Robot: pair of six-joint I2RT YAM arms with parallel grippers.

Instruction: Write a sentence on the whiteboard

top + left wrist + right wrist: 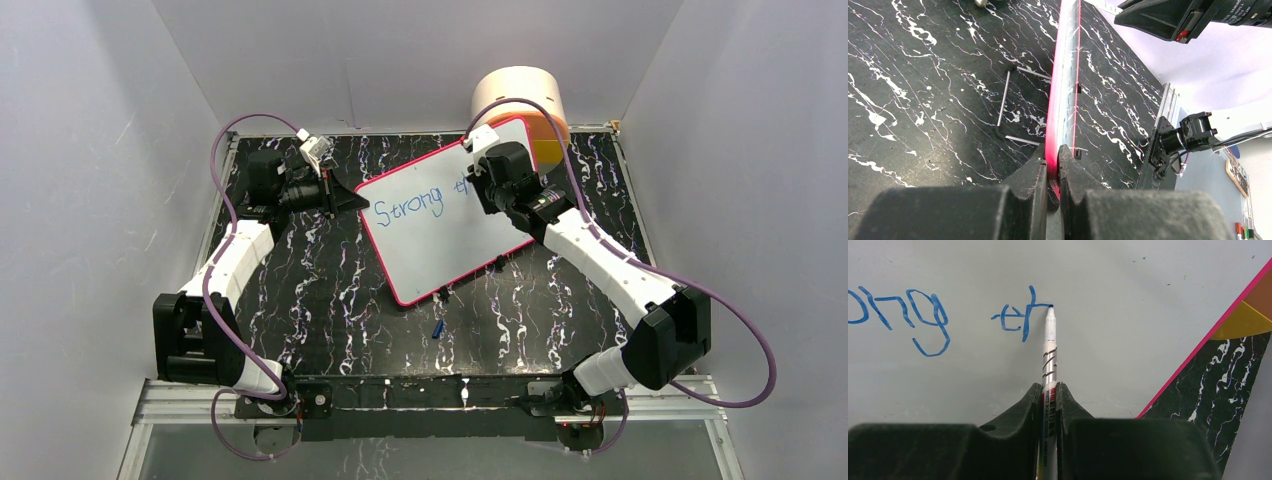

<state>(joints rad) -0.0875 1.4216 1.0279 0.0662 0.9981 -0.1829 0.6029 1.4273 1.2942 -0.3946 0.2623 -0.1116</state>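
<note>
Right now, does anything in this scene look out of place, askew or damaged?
The whiteboard is held at a slant over the table, its left edge pinched by the left gripper, its far corner by a cream-and-orange cylinder. A small blue piece, perhaps a marker cap, lies loose on the table near the board's near edge. Nothing looks spilled or damaged.

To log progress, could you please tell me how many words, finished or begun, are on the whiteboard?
2: "Strong" at the left of the whiteboard, and a started word at the marker tip; the right gripper may hide further strokes.

Drum (518, 92) (tan, orange) blocks passage behind the whiteboard (440, 250).
</note>
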